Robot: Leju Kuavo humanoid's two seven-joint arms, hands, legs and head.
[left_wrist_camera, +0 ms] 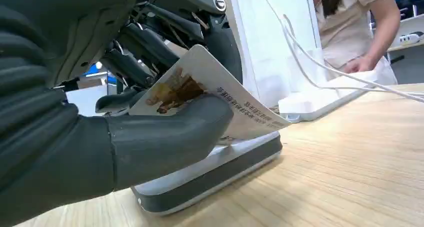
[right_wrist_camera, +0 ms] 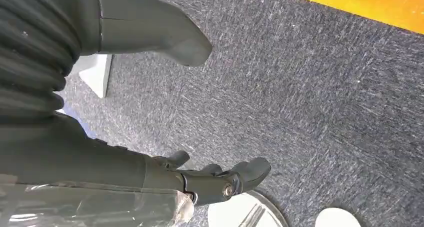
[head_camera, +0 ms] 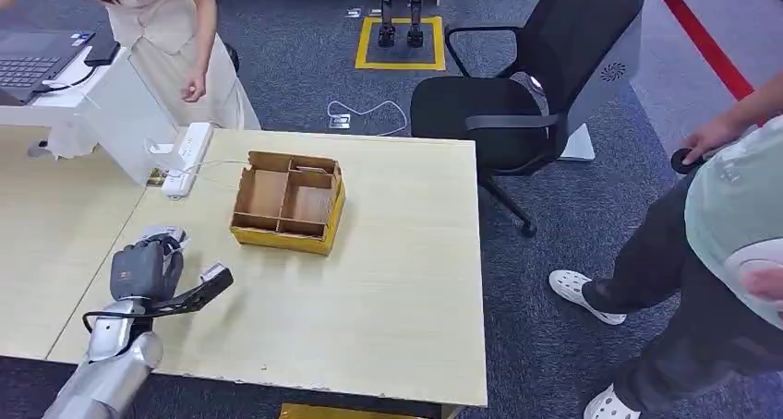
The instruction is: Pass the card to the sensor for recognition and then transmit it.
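A white printed card is pinched by the left hand. It is held just above a flat white-and-grey sensor on the wooden table.

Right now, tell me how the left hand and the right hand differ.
The left hand holds the card over the sensor on the table; the right hand holds nothing, its fingers apart. The left works above the tabletop; the right hangs over the carpet. Both are dark grey.

Even, bright indoor light falls across the table, leaving only soft, faint shadows. In the left wrist view the thumb and fingers are dark and close, slightly blurred, and the white background beyond them is washed out.
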